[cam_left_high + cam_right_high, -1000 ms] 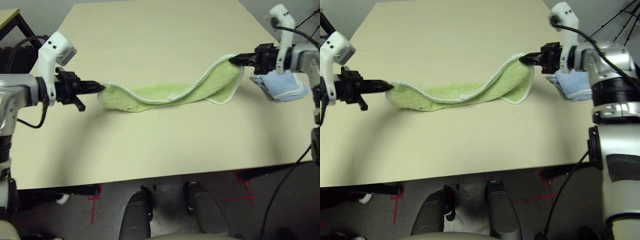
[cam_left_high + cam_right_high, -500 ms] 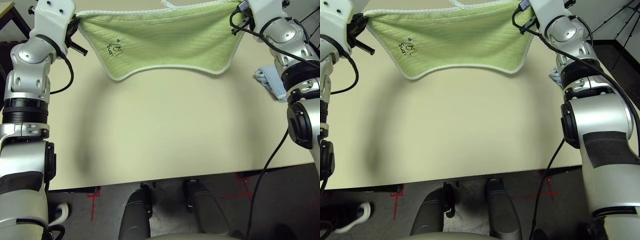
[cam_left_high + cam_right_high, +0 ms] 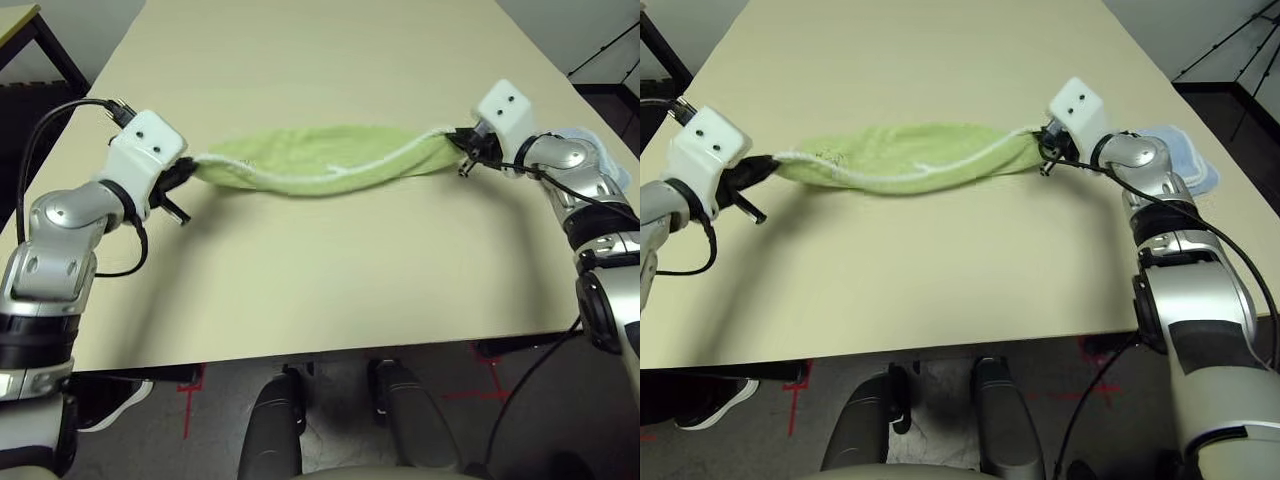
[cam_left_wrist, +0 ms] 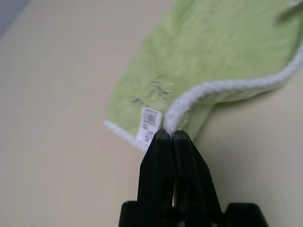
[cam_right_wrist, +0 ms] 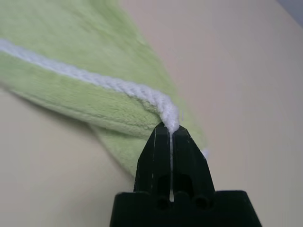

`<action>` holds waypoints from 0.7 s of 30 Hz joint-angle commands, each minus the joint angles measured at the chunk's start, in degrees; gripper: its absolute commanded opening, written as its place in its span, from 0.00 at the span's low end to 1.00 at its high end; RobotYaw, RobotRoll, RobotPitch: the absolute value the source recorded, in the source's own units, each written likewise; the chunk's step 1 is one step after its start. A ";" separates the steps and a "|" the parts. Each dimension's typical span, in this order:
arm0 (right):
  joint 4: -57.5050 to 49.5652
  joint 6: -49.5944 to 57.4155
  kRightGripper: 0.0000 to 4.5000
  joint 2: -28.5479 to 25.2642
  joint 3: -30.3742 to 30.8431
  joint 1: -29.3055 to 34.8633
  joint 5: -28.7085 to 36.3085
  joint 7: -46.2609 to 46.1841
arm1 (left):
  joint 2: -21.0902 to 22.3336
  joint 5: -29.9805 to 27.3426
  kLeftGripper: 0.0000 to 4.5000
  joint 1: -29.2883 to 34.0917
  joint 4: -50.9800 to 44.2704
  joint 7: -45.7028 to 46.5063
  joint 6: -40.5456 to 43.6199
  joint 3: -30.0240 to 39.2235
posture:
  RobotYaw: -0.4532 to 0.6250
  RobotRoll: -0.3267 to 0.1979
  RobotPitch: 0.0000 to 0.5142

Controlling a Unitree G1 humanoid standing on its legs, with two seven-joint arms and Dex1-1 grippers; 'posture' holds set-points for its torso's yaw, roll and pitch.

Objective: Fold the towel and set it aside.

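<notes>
The light-green towel (image 3: 320,165) with white stitched edging lies doubled over in a long band across the middle of the table. My left gripper (image 3: 187,171) is shut on the towel's left end; in the left wrist view its fingertips (image 4: 168,135) pinch the white edge next to a small white label (image 4: 147,124). My right gripper (image 3: 456,143) is shut on the right end, and its fingertips (image 5: 169,131) clamp the white edging (image 5: 156,100). Both ends are held a little way above the tabletop.
A light blue folded cloth (image 3: 1185,150) lies near the right table edge, behind my right forearm. The beige table (image 3: 330,280) has open surface in front of and beyond the towel. Red tape marks show on the floor below the front edge.
Half a second ago both grippers held the towel raised and spread out; now they have come down and the towel lies doubled on the table.
</notes>
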 commanded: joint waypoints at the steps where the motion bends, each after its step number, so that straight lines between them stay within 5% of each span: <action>1: -6.69 7.05 0.00 -2.89 -1.19 2.79 2.75 5.78 | 1.93 -4.64 0.01 2.06 -4.53 -4.05 5.77 1.83 | 0.30 0.62 0.40; 7: -14.35 17.96 0.00 -7.56 -1.21 4.78 5.61 14.76 | 6.53 -13.01 0.01 4.12 -9.07 -9.16 17.51 5.67 | 0.31 0.62 0.39; 21: -10.56 18.44 0.00 -11.49 0.95 2.88 2.72 22.08 | 15.10 -18.85 0.01 14.34 -11.06 -14.82 22.57 14.63 | 0.33 0.62 0.39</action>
